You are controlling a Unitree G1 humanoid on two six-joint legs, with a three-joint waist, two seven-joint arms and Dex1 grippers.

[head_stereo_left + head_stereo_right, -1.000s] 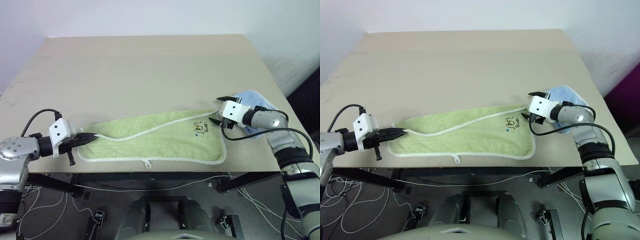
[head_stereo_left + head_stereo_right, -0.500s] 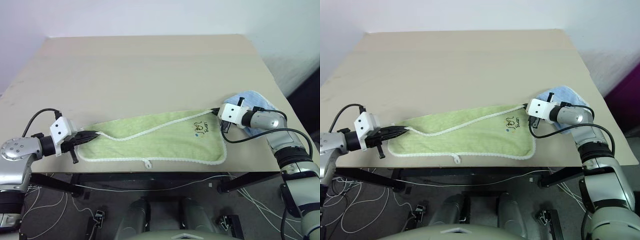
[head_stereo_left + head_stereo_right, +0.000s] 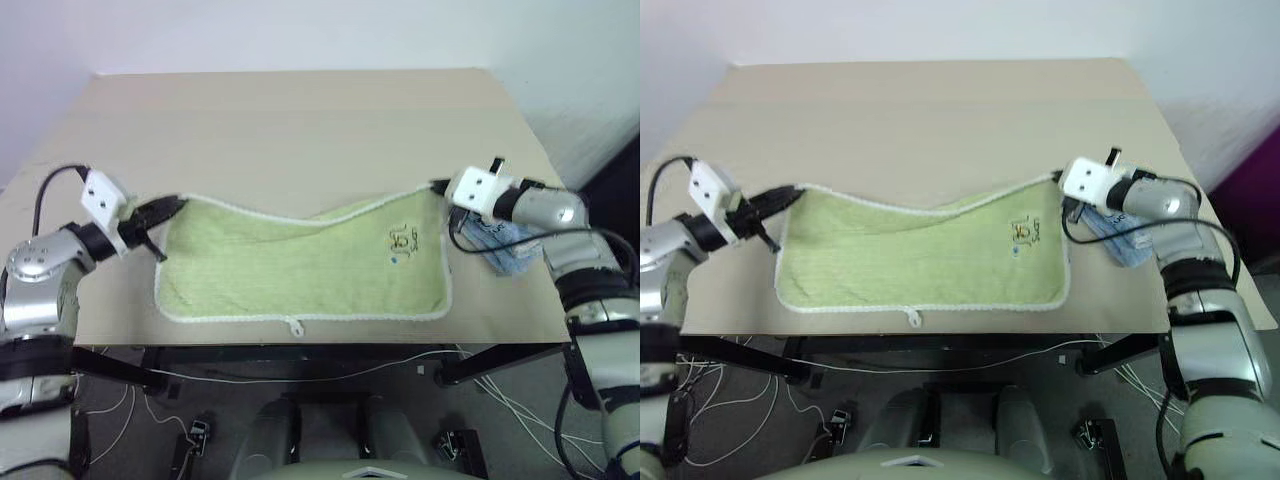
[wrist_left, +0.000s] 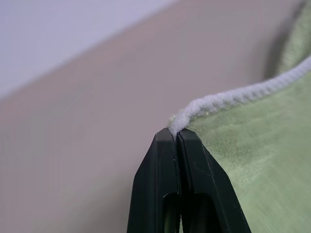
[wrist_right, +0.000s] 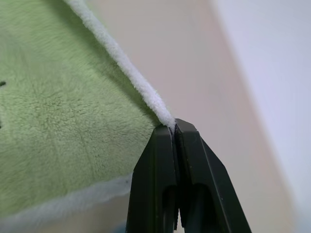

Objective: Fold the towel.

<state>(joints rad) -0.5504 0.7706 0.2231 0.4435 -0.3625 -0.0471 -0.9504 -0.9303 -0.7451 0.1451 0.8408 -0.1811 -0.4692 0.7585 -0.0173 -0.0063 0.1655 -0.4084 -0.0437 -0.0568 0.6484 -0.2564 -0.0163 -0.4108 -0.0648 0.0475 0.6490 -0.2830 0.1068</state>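
Observation:
The light yellow-green towel (image 3: 300, 262) with white edging is stretched between my two grippers, its far edge lifted off the table and sagging in the middle. Its near edge, with a small white loop (image 3: 294, 326), lies at the table's front. A dark printed mark (image 3: 402, 242) shows near the right end. My left gripper (image 3: 172, 204) is shut on the towel's far left corner (image 4: 176, 124). My right gripper (image 3: 436, 186) is shut on the far right corner (image 5: 167, 121).
A smaller light blue towel (image 3: 503, 243) lies on the tan table (image 3: 300, 130) under my right forearm, near the right edge. The table's front edge runs just below the towel. Cables hang under the table.
My right gripper went from open to shut on the towel's far right corner. Both grippers then rose and moved away from me, lifting the far edge so the towel spreads wider.

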